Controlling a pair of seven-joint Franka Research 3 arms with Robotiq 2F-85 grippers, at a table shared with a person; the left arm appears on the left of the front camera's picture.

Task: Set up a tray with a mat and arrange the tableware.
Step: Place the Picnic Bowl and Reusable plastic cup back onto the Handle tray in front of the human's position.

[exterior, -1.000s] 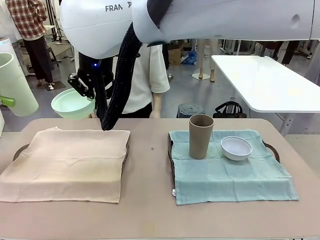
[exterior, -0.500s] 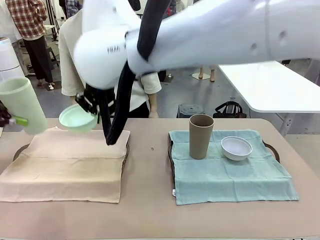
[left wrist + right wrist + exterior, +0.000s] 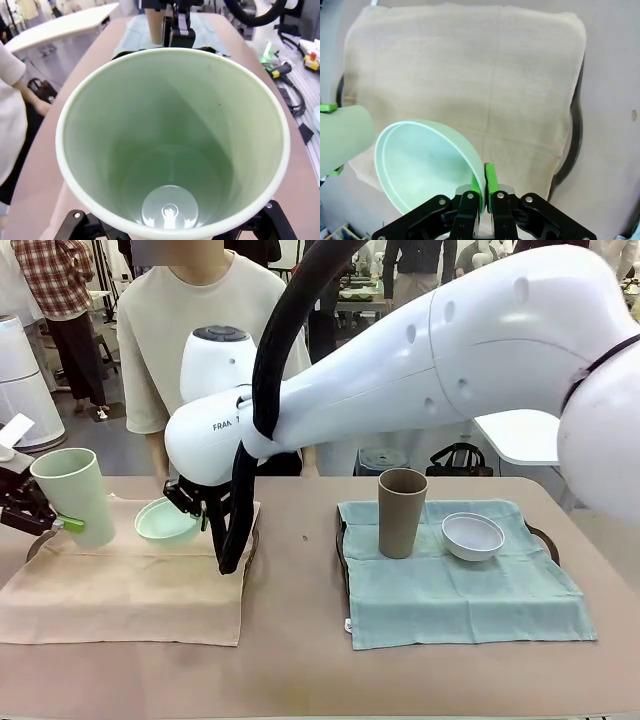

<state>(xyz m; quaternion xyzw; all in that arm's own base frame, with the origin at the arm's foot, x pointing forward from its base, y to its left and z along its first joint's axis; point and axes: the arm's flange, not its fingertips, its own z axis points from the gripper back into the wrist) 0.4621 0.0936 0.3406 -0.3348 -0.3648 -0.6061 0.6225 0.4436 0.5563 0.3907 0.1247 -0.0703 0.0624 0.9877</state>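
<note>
Green bowl (image 3: 166, 522) lower over beige mat (image 3: 130, 575), green cup (image 3: 75, 496) nearer

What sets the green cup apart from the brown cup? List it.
1. The green cup is pale green; the brown cup is tan brown.
2. The green cup is gripped by the left hand; the brown cup stands free.
3. The green cup is over the beige mat; the brown cup stands on the blue-green mat.
Both are tall, plain, handleless and upright.

Both the pale green cup (image 3: 75, 495) and pale green bowl (image 3: 166, 522) have come down over the beige mat (image 3: 120, 585).
</note>
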